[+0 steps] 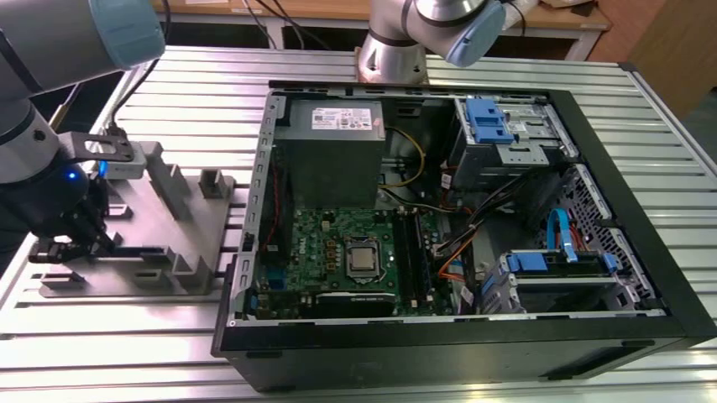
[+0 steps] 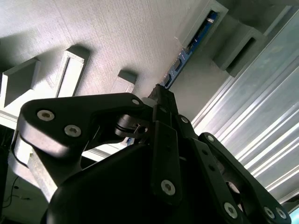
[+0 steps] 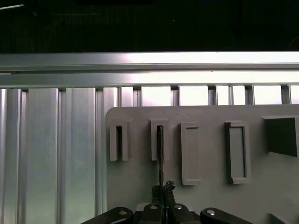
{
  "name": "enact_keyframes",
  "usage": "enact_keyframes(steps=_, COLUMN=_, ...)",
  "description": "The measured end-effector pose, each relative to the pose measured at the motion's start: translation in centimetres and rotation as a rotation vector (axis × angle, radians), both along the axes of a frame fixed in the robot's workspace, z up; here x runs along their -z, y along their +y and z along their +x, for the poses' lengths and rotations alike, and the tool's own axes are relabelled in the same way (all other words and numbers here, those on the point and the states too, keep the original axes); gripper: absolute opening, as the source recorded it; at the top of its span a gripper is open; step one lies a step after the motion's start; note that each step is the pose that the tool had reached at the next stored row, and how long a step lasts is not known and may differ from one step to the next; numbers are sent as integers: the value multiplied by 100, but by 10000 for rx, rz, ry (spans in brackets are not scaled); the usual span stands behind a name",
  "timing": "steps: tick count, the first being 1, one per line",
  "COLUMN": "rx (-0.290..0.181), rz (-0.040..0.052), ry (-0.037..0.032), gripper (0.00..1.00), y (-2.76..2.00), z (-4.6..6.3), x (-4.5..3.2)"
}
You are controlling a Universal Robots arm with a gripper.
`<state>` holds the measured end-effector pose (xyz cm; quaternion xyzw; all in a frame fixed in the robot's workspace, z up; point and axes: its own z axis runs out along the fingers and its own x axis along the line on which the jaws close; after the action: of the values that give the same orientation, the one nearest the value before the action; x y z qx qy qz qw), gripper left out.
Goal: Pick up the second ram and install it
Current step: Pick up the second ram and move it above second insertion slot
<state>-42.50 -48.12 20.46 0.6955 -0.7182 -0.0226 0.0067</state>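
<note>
Gripper (image 3: 162, 187) looks pinched shut on the middle of the ram stick (image 3: 160, 154), so I'd call this the pickup step, with the stick not lifted out yet. It's standing on edge in a slot of the grey holder (image 3: 210, 144), at the exterior view's left, well apart from the open computer case (image 1: 448, 357). In the second wrist view it's a thin blue strip with dark bits. My guess is that freeing it wants a straight pull, no twisting.
</note>
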Motion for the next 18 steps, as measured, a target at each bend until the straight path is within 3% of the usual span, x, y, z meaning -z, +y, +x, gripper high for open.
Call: enact_keyframes(steps=18, rx=0, rz=17, ry=0, gripper=8, y=0, z=0, x=-287)
